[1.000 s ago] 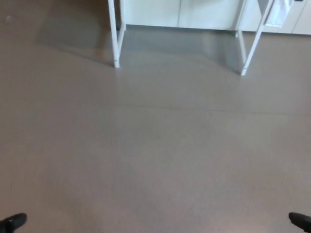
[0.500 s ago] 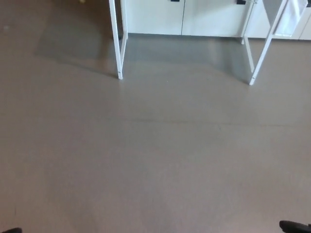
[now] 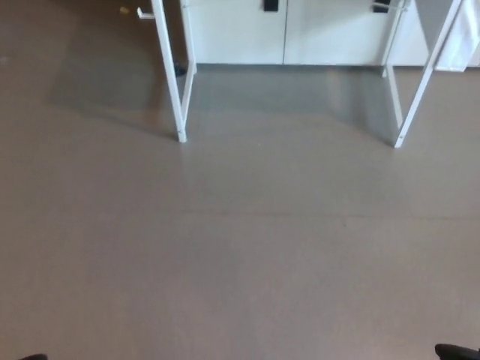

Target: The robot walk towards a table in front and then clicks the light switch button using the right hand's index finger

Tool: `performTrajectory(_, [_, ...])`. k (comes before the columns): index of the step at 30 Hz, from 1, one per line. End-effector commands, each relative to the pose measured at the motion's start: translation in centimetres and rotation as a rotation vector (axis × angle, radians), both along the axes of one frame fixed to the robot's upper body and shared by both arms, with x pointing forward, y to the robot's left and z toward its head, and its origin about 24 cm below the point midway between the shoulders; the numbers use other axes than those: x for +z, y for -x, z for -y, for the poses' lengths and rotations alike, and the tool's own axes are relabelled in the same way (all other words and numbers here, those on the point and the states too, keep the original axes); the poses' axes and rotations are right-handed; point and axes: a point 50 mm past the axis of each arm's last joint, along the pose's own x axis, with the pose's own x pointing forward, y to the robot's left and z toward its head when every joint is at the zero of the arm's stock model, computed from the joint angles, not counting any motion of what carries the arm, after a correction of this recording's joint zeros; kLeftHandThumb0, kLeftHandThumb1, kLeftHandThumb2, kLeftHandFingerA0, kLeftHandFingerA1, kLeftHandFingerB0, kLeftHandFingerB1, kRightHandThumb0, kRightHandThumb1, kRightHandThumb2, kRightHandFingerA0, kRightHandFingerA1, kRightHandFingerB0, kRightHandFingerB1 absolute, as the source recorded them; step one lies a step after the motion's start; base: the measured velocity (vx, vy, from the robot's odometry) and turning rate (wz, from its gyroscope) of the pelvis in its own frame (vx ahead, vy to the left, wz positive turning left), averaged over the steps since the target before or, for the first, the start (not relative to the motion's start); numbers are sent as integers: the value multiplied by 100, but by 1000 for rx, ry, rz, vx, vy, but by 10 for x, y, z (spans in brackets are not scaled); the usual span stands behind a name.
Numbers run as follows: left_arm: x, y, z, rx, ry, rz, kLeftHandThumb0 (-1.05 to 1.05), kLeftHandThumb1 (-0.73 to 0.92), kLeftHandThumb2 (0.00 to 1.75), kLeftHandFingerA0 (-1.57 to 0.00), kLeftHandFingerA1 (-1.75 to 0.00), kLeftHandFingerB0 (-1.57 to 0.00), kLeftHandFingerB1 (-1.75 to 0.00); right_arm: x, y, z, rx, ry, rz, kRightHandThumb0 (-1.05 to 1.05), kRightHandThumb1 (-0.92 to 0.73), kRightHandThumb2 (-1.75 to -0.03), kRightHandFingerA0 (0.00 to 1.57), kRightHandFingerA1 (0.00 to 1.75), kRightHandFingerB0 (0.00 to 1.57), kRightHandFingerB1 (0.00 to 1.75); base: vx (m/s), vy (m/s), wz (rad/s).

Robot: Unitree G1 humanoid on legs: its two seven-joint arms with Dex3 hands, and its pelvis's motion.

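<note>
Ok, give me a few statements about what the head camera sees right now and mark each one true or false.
1. Two white table legs stand on the floor at the top of the picture. True.
2. The light switch button is in plain view on a tabletop. False: no tabletop or switch shows, only the legs and the white cabinets behind them.
3. The brown floor fills most of the picture. True.
4. The right hand is raised and pointing at the table. False: only a dark sliver of the right hand shows at the bottom right corner, low and far from the table.
5. A small yellowish object lies on the floor at the upper left. True.
</note>
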Motion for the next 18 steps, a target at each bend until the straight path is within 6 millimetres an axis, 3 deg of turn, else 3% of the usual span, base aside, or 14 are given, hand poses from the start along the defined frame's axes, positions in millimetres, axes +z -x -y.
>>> performTrajectory(1, [4,-1,-4,-26,-47,19,-13,66,61,-47,-45,-40,-41,2,-3,1,30,18,18,-14,-48,-92,46,69,24,57,524,240,55])
performTrajectory(6, [4,-1,-4,-48,-59,27,-16,65,62,-49,-46,-42,-42,2,-4,1,45,16,18,-15,-48,-92,46,69,24,57,407,190,-19])
performTrajectory(7, [4,-1,-5,-57,-68,24,-18,64,62,-49,-46,-42,-43,2,-4,1,47,18,16,-16,-69,-59,50,66,30,49,221,125,8])
performTrajectory(8, [4,-1,-5,-61,-71,22,-18,63,62,-50,-46,-42,-43,2,-4,1,49,19,15,-15,-48,-92,47,69,24,57,239,78,13])
performTrajectory(9, [4,-2,-5,-62,-71,21,-18,63,62,-50,-46,-42,-43,2,-4,1,52,20,15,-15,-48,-92,47,69,24,57,220,45,9])
performTrajectory(10, [5,-1,-4,-79,-80,21,-18,64,63,-49,-47,-42,-43,3,-4,0,59,25,14,-16,-70,-59,50,65,30,49,202,2,12])
performTrajectory(12, [5,-1,-4,-85,-88,17,-19,63,63,-49,-46,-42,-43,2,-3,1,60,23,14,-15,-69,-59,50,65,30,49,156,-54,11])
performTrajectory(13, [5,-1,-4,-87,-85,16,-19,63,63,-49,-46,-42,-43,2,-3,1,58,18,13,-14,-48,-92,47,69,24,57,189,-109,13])
performTrajectory(18, [4,0,-4,-94,-89,22,-20,62,62,-52,-47,-45,-44,1,-3,1,64,14,10,-13,-49,-93,47,69,23,56,304,-209,6])
